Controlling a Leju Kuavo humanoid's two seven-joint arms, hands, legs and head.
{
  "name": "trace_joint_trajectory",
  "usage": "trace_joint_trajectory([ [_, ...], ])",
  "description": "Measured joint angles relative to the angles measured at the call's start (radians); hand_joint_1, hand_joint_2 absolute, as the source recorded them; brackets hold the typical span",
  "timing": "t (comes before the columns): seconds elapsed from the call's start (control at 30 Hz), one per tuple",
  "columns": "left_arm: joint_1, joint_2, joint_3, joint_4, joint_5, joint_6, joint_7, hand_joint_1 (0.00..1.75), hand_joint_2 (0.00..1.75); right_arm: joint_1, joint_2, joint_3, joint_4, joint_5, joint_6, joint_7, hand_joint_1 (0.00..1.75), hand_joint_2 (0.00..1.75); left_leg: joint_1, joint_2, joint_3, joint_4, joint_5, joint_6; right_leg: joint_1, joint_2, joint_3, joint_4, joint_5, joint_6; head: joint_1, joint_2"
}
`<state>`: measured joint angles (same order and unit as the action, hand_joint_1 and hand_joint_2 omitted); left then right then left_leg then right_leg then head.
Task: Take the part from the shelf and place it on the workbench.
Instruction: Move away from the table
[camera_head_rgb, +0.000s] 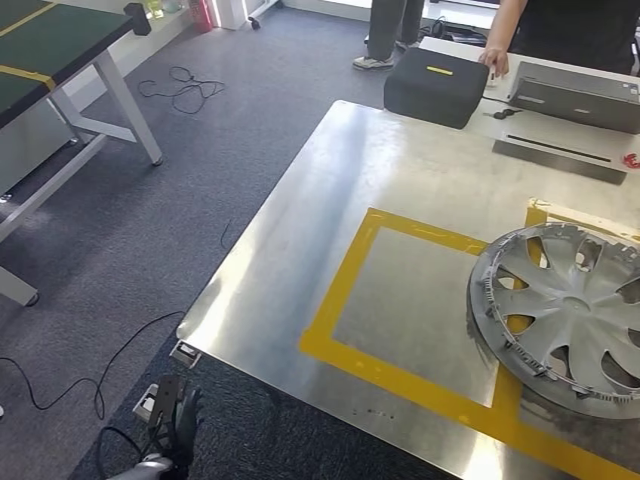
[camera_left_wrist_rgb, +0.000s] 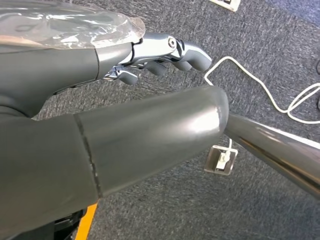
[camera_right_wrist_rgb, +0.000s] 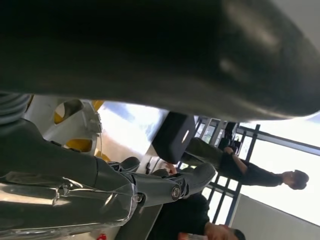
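currently, a silver hubcap (camera_head_rgb: 564, 315) is seen lying flat on the metal workbench (camera_head_rgb: 317, 210), at the right side of the head view, partly over the yellow tape rectangle (camera_head_rgb: 343, 285) that is marked on the surface; part of it is cut off by the picture's edge. in the right wrist view a pale spoked portion of the hubcap (camera_right_wrist_rgb: 73, 122) is visible beside the right hand (camera_right_wrist_rgb: 158, 187), whose fingers (camera_right_wrist_rgb: 196, 177) are stretched out with nothing seen between them (whether the hubcap is touched cannot be told, since much of that view is covered by a dark, blurred shape).

the left hand (camera_head_rgb: 177, 425) is found low beside the near corner of the workbench, above grey carpet. in the left wrist view the left hand (camera_left_wrist_rgb: 162, 55) is shown with its fingers (camera_left_wrist_rgb: 188, 52) loosely extended and nothing held in them; a white cable (camera_left_wrist_rgb: 264, 90) and a small floor socket (camera_left_wrist_rgb: 221, 159) lie on the carpet beneath.

at the far end of the workbench a black case (camera_head_rgb: 436, 85) is set, and a person (camera_head_rgb: 543, 30) is standing behind it with a hand (camera_head_rgb: 494, 62) resting just beside the case. black cables (camera_head_rgb: 181, 88) are trailed across the floor, near a green-topped table (camera_head_rgb: 53, 45).
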<state>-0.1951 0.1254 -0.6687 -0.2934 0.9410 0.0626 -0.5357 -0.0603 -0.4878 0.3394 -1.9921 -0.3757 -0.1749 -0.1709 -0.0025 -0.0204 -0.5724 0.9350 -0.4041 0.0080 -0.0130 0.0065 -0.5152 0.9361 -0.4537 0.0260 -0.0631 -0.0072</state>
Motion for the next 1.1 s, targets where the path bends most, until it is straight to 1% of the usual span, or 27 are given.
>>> trace_joint_trajectory([
  [0.4,0.009,0.011,0.000,0.000,0.012,-0.007,-0.012,0.00,0.00,-0.015,0.043,0.002,0.014,0.013,0.025,-0.006,0.00,0.00,0.000,0.000,0.000,0.000,0.000,0.000,0.000,0.000,0.000,0.000,0.000,0.000,0.000,0.000],
  [0.67,0.012,0.012,0.000,0.000,0.025,-0.006,-0.015,0.00,0.00,-0.050,0.072,0.003,0.038,0.022,0.066,-0.014,0.00,0.00,0.000,0.000,0.000,0.000,0.000,0.000,0.000,0.000,0.001,0.000,0.000,0.000,0.000,0.000],
  [1.1,0.027,0.016,0.004,0.000,0.043,-0.006,-0.028,0.00,0.00,-0.105,0.110,0.009,0.082,0.026,0.097,-0.021,0.00,0.00,0.000,0.000,0.000,0.000,0.000,0.000,0.000,0.000,0.000,0.000,0.000,0.000,0.000,0.000],
])
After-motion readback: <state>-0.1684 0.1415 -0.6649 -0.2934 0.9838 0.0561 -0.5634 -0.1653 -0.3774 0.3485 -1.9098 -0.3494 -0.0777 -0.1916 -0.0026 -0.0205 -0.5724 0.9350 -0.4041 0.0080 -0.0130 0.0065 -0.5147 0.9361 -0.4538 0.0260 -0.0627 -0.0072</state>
